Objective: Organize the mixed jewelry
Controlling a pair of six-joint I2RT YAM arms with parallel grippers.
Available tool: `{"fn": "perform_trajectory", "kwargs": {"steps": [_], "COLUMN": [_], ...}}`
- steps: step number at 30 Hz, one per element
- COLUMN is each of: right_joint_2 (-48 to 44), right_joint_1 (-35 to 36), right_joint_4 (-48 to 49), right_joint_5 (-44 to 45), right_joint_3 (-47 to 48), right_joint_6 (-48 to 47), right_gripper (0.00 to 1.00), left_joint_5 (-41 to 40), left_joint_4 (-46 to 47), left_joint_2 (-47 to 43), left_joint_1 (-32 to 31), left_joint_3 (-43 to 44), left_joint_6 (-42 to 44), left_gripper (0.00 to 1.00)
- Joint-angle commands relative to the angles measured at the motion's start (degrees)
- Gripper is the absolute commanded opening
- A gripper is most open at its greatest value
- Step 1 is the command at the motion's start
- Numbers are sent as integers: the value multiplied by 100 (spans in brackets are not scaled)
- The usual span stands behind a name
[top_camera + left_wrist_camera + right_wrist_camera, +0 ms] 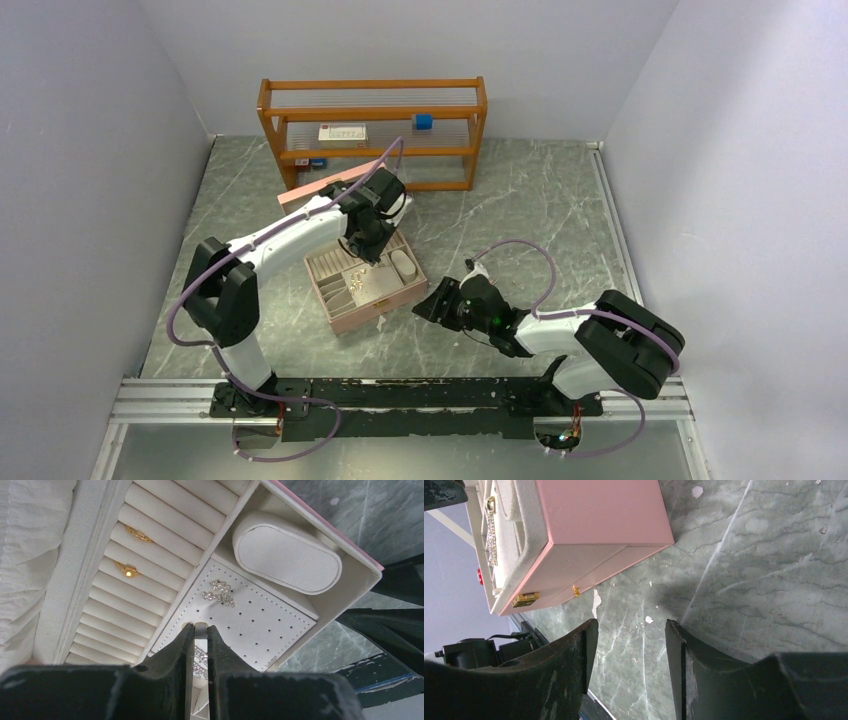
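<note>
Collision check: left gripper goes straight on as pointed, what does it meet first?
Probably the white perforated panel in the pink box, near its edge by the ring rolls; depth unclear.

Wood rack (440,152) at tbl (560,220) rear

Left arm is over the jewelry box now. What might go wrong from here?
The left end effector is shut over the earring pad; a tiny piece, if pinched, might slip out and land among the sparkly earrings. The right end effector, open beside the box, might nudge it.
</note>
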Motion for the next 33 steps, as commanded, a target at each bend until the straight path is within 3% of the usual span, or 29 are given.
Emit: {"fn": "perform_trajectory", "kwargs": {"steps": [1,33], "right_joint_2": [102,138], "right_joint_1": [32,32], "right_joint_4": [73,89], "right_joint_5": [177,190], "right_joint_3": [-79,-79], "right_joint_6": [-17,8], "right_gripper": [56,55], "left_joint_5": [-170,-133], "left_joint_4": [-23,166], "left_joint_2": [103,200], "left_joint_1": [-55,-53], "left_joint_3": [109,-109], "left_joint_6": [4,15], "left_gripper": [15,13]}}
